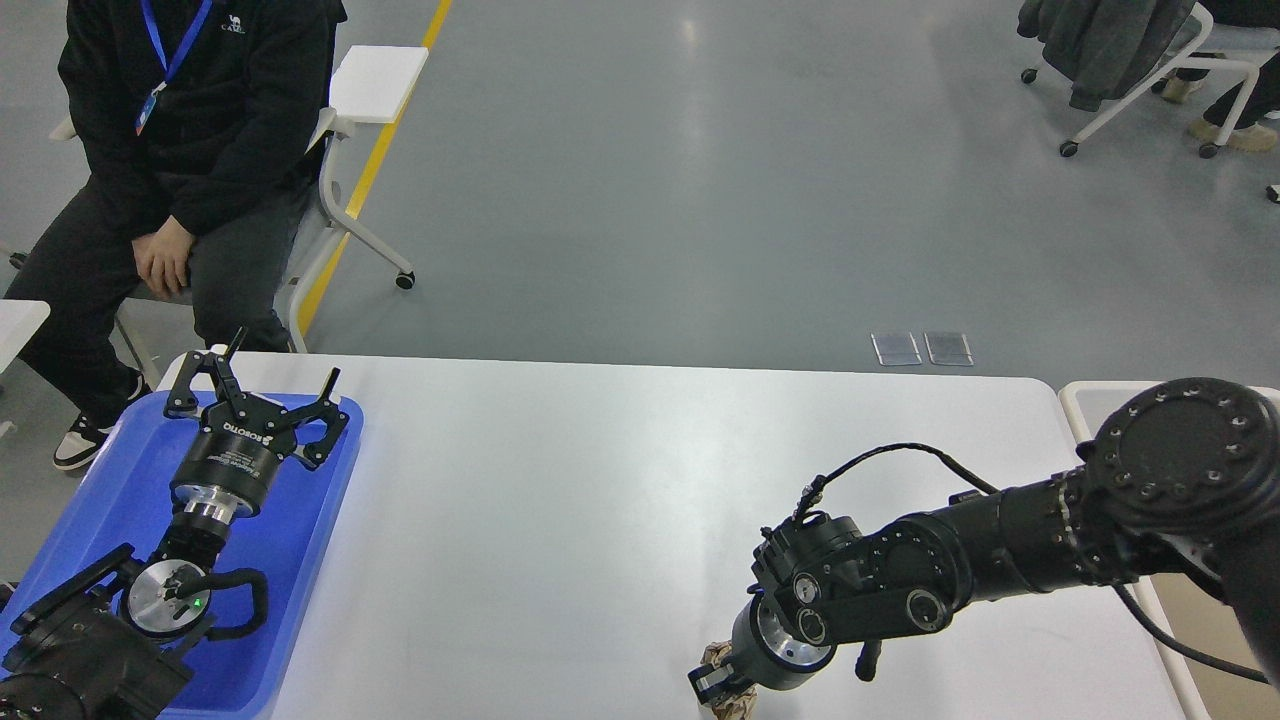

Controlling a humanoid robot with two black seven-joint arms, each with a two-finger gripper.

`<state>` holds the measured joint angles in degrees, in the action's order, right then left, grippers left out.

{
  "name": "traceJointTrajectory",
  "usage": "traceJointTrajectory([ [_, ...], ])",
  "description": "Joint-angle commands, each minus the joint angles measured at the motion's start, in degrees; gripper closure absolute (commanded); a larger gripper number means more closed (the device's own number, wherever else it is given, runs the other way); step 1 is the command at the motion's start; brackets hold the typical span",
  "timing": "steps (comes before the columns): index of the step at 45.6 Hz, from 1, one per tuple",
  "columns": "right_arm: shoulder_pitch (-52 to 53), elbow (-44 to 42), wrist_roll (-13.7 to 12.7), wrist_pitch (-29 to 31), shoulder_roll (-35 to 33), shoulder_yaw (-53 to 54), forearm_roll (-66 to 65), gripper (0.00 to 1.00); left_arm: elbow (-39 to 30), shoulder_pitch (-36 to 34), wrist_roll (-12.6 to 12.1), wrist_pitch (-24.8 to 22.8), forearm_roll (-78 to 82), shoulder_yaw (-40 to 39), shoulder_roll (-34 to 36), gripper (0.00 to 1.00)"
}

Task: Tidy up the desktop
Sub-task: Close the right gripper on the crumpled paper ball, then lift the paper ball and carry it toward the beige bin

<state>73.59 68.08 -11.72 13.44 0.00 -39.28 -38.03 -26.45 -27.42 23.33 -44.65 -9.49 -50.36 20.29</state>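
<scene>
The white desktop [560, 520] fills the lower part of the head view. A crumpled brown paper ball [722, 700] lies at its front edge, right of centre. My right gripper [712, 685] points down onto the ball and touches it; its dark fingers cannot be told apart, and part of the ball is hidden behind them. My left gripper [285, 357] is open and empty, and it hovers over the far end of the blue tray [310, 560] at the left.
A white-rimmed bin [1085, 400] stands off the table's right end, mostly hidden by my right arm. A person in black [170, 150] sits on a chair beyond the far left corner. Grey floor lies behind the table.
</scene>
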Motion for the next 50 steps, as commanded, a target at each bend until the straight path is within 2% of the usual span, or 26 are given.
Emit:
traceJointTrajectory([
  [1, 3.75, 3.81, 0.03, 0.0, 0.0, -0.01, 1.82, 1.0, 0.0, 0.0, 0.05, 0.0, 0.0, 0.0, 0.01, 0.01],
  [16, 15.52, 11.63, 0.12, 0.0, -7.2, -0.19, 2.44, 1.0, 0.0, 0.0, -0.04, 0.0, 0.0, 0.0, -0.08, 0.01],
  [24, 20.62, 14.27, 0.12, 0.09, -8.88, -0.36, 3.67, 1.0, 0.0, -0.09, -0.04, 0.0, 0.0, 0.0, -0.08, 0.01],
  [29, 27.47, 16.46, 0.12, 0.7, -11.51, -0.71, 4.19, 1.0, -0.09, -0.09, -0.04, 0.0, 0.0, 0.0, -0.08, 0.01],
  [32, 30.99, 17.34, 0.3, 3.33, -13.0, -0.71, 5.25, 1.0, 0.0, -0.09, 0.05, 0.0, 0.0, 0.0, -0.08, 0.01],
  [40, 38.72, 17.43, 0.3, 15.2, -15.99, -0.71, 9.47, 1.0, 0.0, -0.09, -0.04, 0.0, 0.0, 0.0, -0.08, 0.01],
  [50, 47.51, 17.43, 0.56, 23.81, -19.77, -0.8, 10.79, 1.0, 0.0, -0.09, -0.04, 0.0, 0.0, 0.0, -0.08, 0.01],
])
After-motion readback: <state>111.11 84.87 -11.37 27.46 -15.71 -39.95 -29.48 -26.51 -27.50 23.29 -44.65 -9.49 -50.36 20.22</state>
